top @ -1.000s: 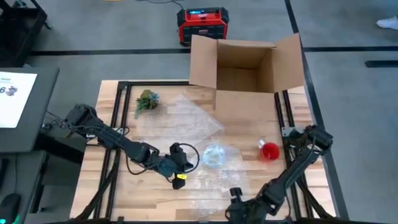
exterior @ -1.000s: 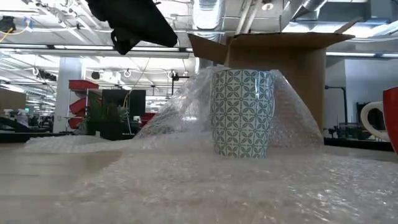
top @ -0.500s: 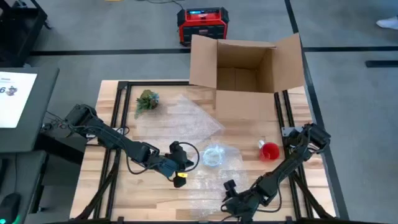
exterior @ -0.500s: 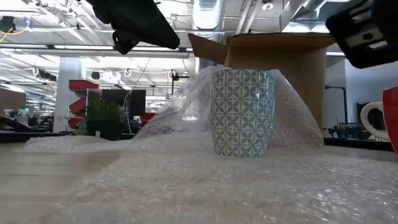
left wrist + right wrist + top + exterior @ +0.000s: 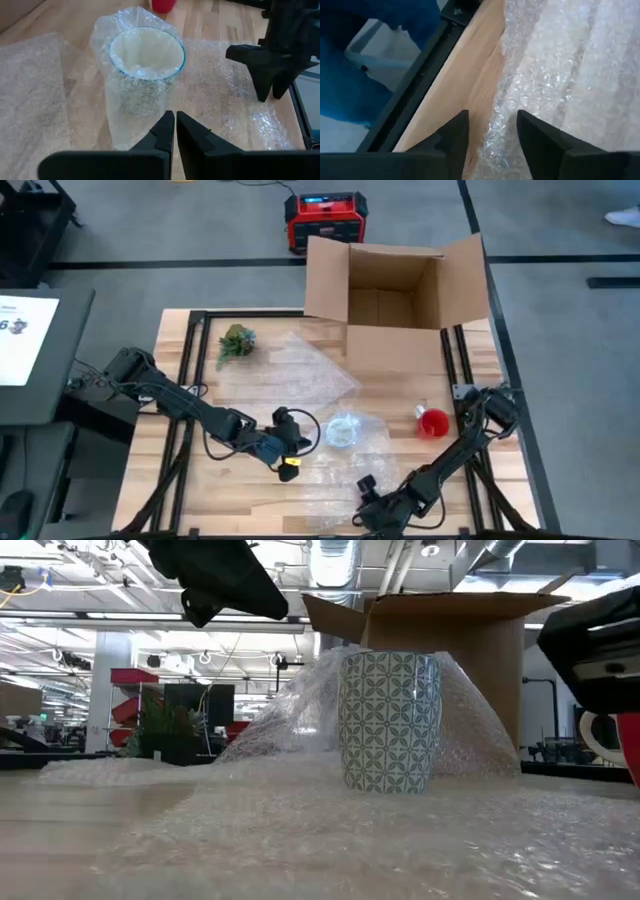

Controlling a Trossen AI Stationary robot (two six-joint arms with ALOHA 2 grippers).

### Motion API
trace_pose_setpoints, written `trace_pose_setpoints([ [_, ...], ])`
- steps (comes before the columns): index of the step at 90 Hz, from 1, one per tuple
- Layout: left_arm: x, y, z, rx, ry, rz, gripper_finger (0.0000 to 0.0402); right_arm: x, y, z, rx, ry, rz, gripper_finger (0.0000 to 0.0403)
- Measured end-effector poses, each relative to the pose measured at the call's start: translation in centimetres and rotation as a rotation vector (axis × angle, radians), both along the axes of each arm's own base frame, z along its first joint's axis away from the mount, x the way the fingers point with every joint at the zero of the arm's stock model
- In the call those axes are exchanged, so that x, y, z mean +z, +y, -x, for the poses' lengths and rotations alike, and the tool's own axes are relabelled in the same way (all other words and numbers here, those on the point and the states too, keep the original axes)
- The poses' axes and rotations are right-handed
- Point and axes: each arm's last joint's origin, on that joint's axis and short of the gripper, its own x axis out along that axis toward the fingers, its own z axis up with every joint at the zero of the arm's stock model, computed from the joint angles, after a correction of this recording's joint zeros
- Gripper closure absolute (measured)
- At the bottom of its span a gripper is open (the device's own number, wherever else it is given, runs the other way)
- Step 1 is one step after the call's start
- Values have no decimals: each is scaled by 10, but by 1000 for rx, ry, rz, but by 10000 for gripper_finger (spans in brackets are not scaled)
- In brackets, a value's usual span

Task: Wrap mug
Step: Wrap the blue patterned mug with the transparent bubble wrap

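right gripper [image 5: 490, 131], jaws parted, hovers over the near edge of the clear bubble-wrap sheet [image 5: 335, 480], teal-patterned ceramic mug [image 5: 342, 430] upright on it further in, nearer the pinched-shut left gripper [image 5: 175, 125].

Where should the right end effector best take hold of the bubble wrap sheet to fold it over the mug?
Probably the bubble wrap near edge, approached from above: it lies loose along the table's front, directly under the open right end effector, clear of the upright mug.

Mug [image 5: 342, 430] on bubble wrap [image 5: 330, 480] mid-table, cardboard box [image 5: 395, 290] behind, plant [image 5: 236, 342] rear left
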Motion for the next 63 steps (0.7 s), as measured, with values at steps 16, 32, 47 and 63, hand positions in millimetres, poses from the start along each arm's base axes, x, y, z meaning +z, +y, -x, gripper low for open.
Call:
trace_pose_setpoints([
  [16,0,0,0,0,-1,1,402,1,-4,0,-64,-27,49,379],
  [32,0,0,0,-4,-3,-5,402,24,-2,-7,-156,-117,153,399],
  [47,5,0,-4,-19,-53,-10,402,68,4,-14,-194,-162,233,402],
  [63,10,-2,-7,-49,-109,-35,402,109,3,-21,-254,-227,381,403],
])
